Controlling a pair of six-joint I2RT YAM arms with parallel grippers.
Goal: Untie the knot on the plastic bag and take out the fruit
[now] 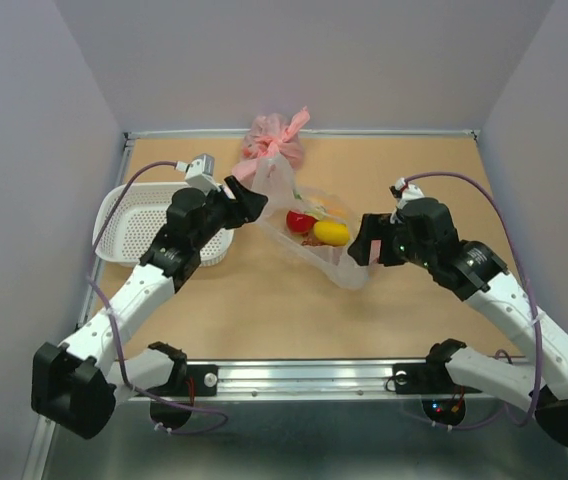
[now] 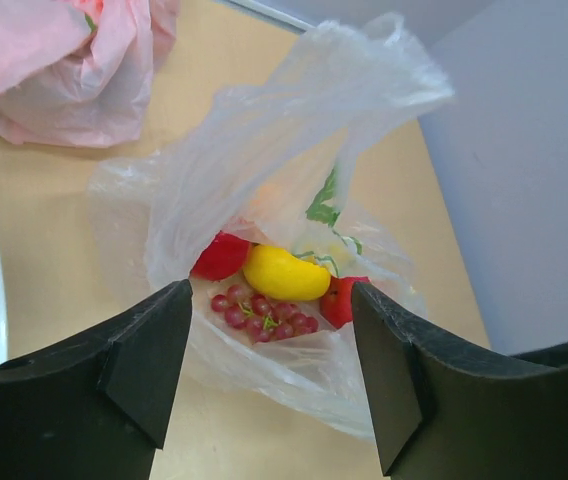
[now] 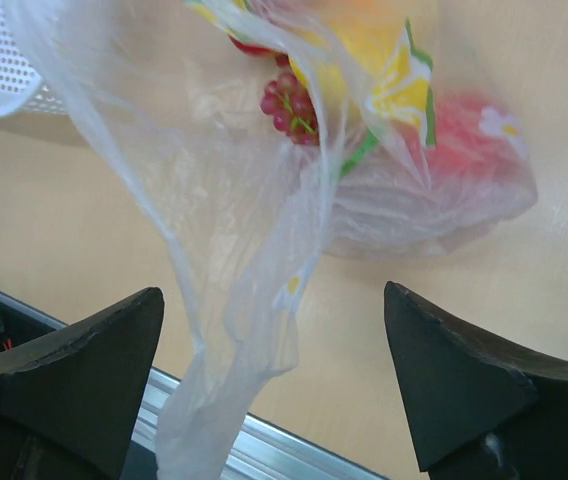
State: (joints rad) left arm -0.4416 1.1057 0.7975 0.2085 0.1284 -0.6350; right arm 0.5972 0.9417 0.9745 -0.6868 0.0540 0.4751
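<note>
The clear plastic bag [image 1: 316, 238] lies crumpled on the table between my two arms, and its mouth gapes loose. No tied knot shows on it. The fruit sits inside it: a yellow mango-shaped one [image 2: 284, 272], a small red grape bunch [image 2: 264, 316] and two red ones [image 2: 221, 257] [image 2: 342, 301]. My left gripper [image 2: 270, 290] is open just in front of the bag's mouth, at its left end [image 1: 252, 200]. My right gripper [image 3: 272, 292] is open at the bag's right end [image 1: 364, 243]. A loose clear ear [image 3: 234, 330] hangs between its fingers, ungripped.
A tied pink bag [image 1: 274, 140] sits at the back of the table, just behind the clear one. A white perforated basket [image 1: 139, 222] stands to the left under my left arm. A metal rail [image 1: 304, 375] runs along the near edge.
</note>
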